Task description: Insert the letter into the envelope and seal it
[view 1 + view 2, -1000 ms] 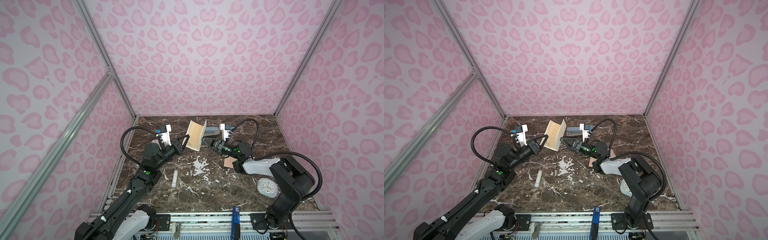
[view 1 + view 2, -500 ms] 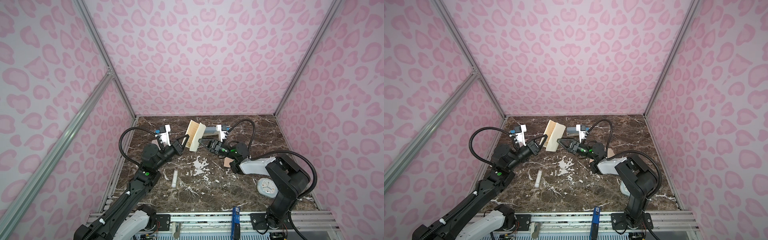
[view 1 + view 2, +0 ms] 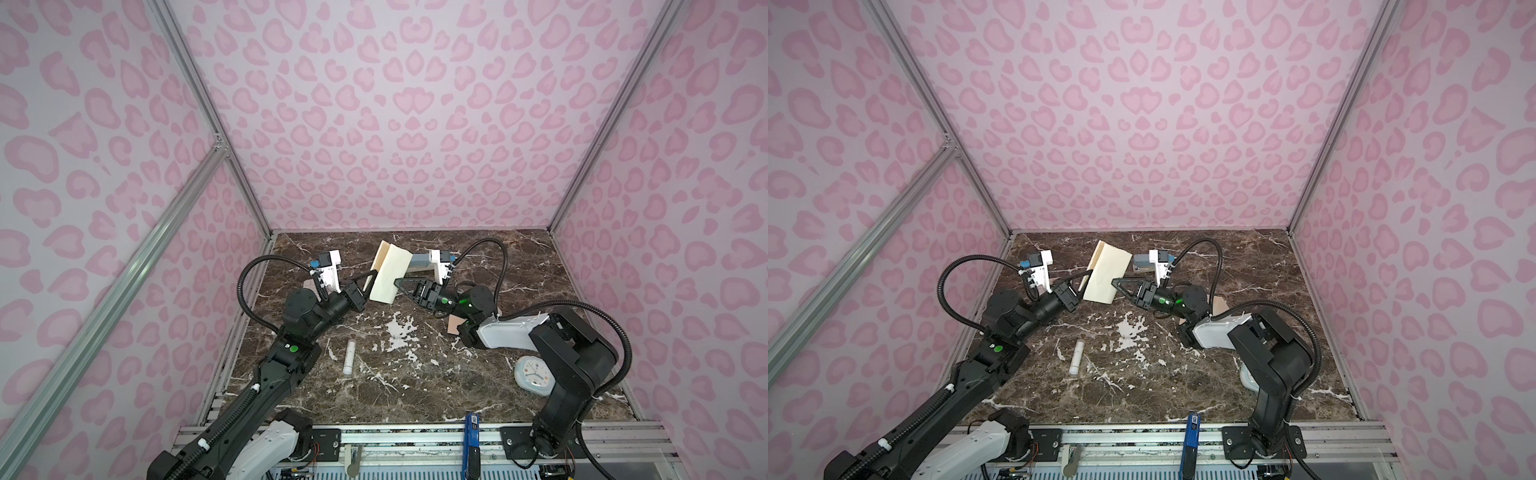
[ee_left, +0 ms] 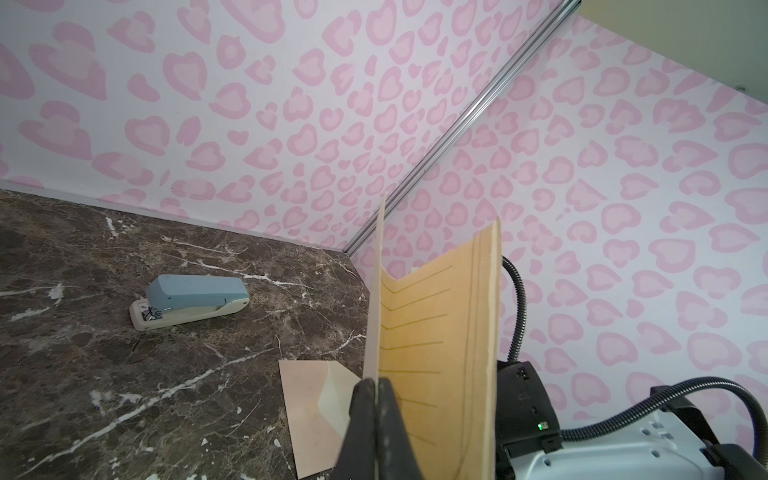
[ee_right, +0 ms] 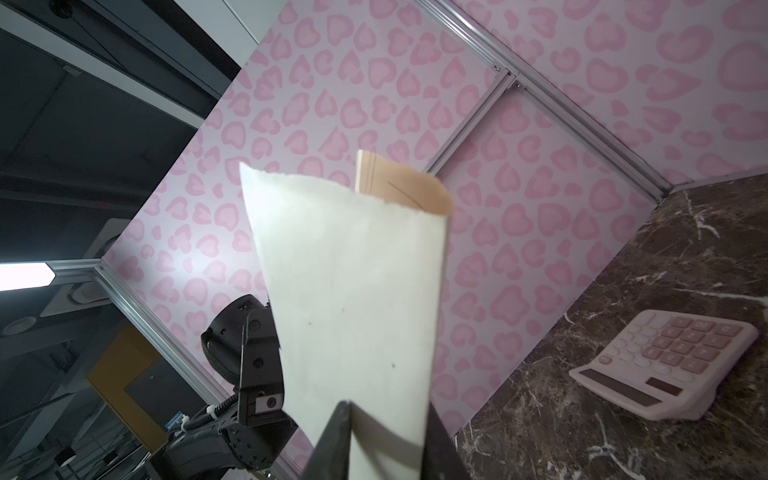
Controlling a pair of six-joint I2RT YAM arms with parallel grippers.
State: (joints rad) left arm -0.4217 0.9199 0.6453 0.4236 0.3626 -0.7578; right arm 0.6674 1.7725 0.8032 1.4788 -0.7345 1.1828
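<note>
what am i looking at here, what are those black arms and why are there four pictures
It is a robot with two arms, each ending in a two-fingered gripper. Two pictures come from two cameras overhead that look down on the whole scene. The other two come from a small camera on each arm's wrist.

On the marble table lie an envelope, a stapler, a white tube, a clock and a calculator.

The left gripper is shut on a folded letter and holds it up off the table. The right gripper has its fingers around the letter's opposite edge. It is unclear whether it pinches yet.
</note>
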